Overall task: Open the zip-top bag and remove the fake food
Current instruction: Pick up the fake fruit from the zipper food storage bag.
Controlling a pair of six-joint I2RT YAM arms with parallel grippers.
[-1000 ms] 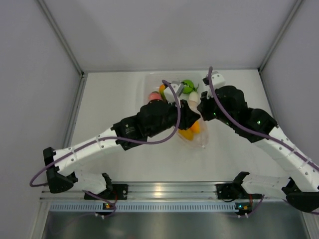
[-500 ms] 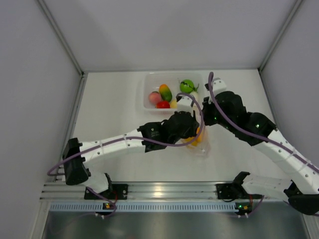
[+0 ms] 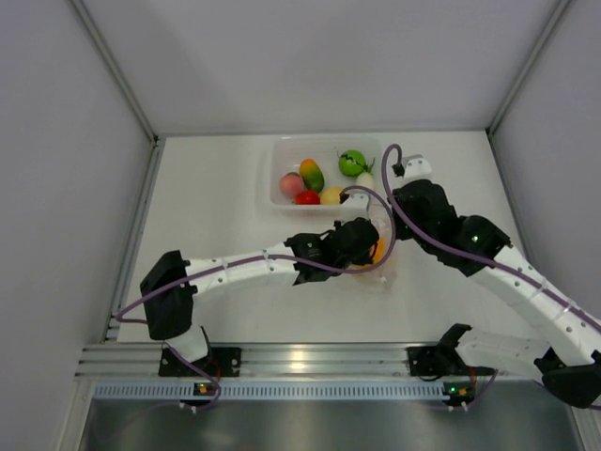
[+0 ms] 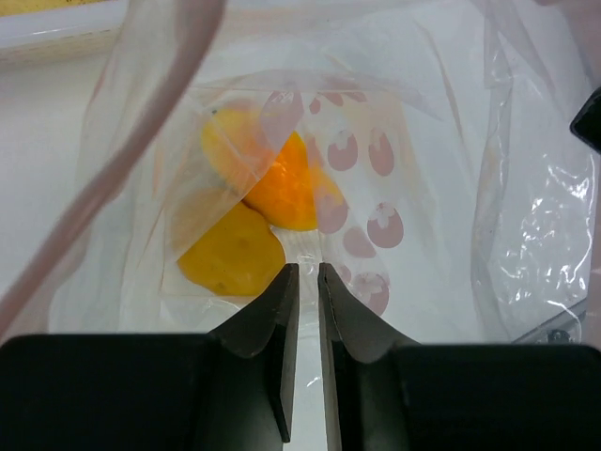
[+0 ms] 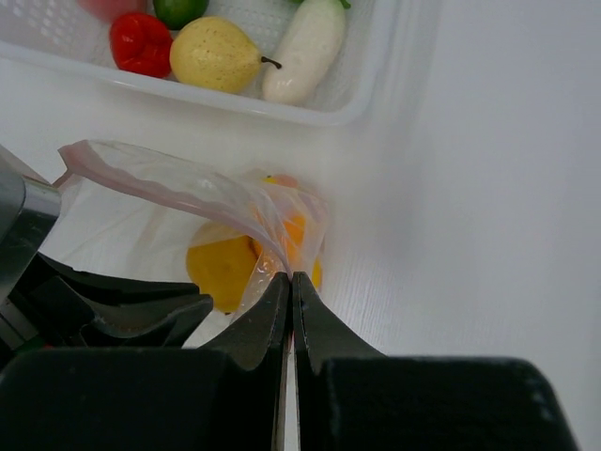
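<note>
The zip-top bag (image 3: 383, 256) lies in front of the tub, its mouth held up. My right gripper (image 5: 291, 275) is shut on the bag's (image 5: 188, 183) pink-striped rim, pinching the film between its tips. My left gripper (image 4: 302, 268) reaches into the bag's mouth (image 4: 526, 216) with its jaws a narrow slit apart and nothing solid between them. Just beyond its tips lie two pieces of fake food inside the bag: an orange one (image 4: 282, 188) and a yellow one (image 4: 230, 258). From above, the left gripper (image 3: 369, 246) covers most of the bag.
A clear rectangular tub (image 3: 277, 174) stands behind the bag. It holds a green fruit (image 3: 352, 162), a pink one (image 3: 292, 182), a red one (image 5: 141, 42), a yellow pear (image 5: 214, 54) and a white vegetable (image 5: 305, 49). Grey walls close in both sides.
My left arm has come almost straight down to the bag's mouth, and its jaws have narrowed. The right gripper has kept its pinch on the bag's rim.
</note>
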